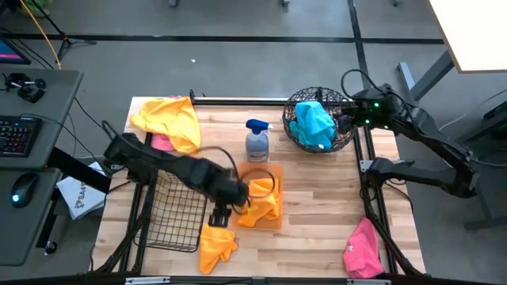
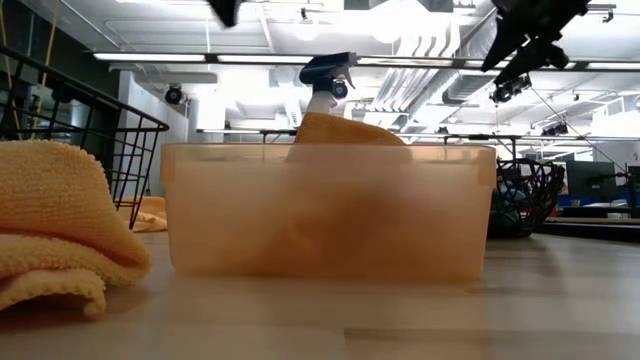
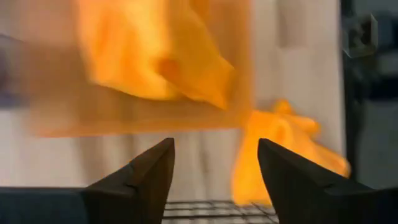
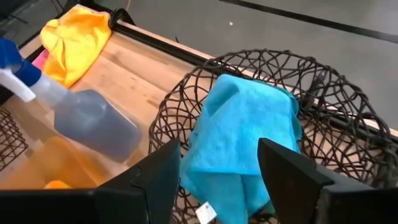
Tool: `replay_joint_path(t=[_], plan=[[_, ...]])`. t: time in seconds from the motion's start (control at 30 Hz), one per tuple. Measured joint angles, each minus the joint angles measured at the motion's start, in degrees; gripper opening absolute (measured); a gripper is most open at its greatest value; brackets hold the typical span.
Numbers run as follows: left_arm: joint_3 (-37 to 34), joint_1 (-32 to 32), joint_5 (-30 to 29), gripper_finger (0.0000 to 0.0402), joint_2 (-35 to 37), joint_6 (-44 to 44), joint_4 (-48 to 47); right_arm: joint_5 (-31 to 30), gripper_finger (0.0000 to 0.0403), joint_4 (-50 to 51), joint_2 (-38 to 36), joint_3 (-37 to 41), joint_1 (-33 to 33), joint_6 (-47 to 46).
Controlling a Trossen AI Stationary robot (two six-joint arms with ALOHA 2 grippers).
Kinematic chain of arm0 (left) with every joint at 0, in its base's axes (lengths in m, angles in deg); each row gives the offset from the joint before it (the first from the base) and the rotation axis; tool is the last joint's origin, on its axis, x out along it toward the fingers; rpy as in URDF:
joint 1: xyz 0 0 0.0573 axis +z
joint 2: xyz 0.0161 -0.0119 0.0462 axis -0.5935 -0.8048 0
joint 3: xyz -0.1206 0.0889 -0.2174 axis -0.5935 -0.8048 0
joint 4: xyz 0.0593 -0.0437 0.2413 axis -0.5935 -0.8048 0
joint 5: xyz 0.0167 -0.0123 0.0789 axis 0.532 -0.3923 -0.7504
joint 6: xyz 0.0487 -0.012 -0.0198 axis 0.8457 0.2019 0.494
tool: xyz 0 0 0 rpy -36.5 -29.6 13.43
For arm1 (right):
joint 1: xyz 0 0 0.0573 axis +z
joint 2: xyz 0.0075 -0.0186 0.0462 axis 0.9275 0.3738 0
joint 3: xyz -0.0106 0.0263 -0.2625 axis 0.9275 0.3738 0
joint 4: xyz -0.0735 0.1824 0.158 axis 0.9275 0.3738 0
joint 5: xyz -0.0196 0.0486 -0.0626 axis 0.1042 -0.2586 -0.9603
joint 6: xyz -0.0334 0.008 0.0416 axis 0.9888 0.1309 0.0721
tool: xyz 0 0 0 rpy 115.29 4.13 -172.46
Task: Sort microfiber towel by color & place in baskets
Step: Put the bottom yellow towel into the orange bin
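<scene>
Two arms over the table. Left arm reaches in from the table's left edge, stretched diagonally across the black wire-grid basket (image 1: 174,212), wrist angled down; left gripper (image 1: 222,215) hangs w/ fingers spread & empty, just off the orange bin's (image 1: 265,220) near-left corner, above the gap btwn bin and an orange towel (image 1: 215,245) lying loose on the wood. Left wrist view: both dark fingers apart, nothing btwn them, bin w/ a folded orange towel (image 3: 155,56) inside ahead.

Right arm comes from the right side, elbow bent back off the table, forearm pointing left; right gripper (image 4: 214,186) hovers at the round wire bowl-basket's (image 1: 295,107) rim, fingers parted, gripping nothing. Blue towel (image 4: 245,137) sits heaped in that basket.

Spray bottle (image 1: 257,142) stands btwn bowl-basket and bin. Yellow towel (image 1: 170,119) at far-left corner, a pink towel (image 1: 162,143) peeking out under it; another pink towel (image 1: 362,249) at near-right edge.
</scene>
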Motion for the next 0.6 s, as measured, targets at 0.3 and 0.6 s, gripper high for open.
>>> replay_joint_path(t=[0.3, 0.6], plan=[[-0.26, -3.51, 18.77, 0.027, -12.09, -3.17, 3.73, 0.27, 0.0211, 3.76, -0.4, 0.0, 0.0, 2.57], [-0.31, -4.46, 21.24, 0.0271, -19.07, -10.66, 4.03, 0.54, 0.0211, 4.09, 0.07, 0.0, 0.0, 6.08]])
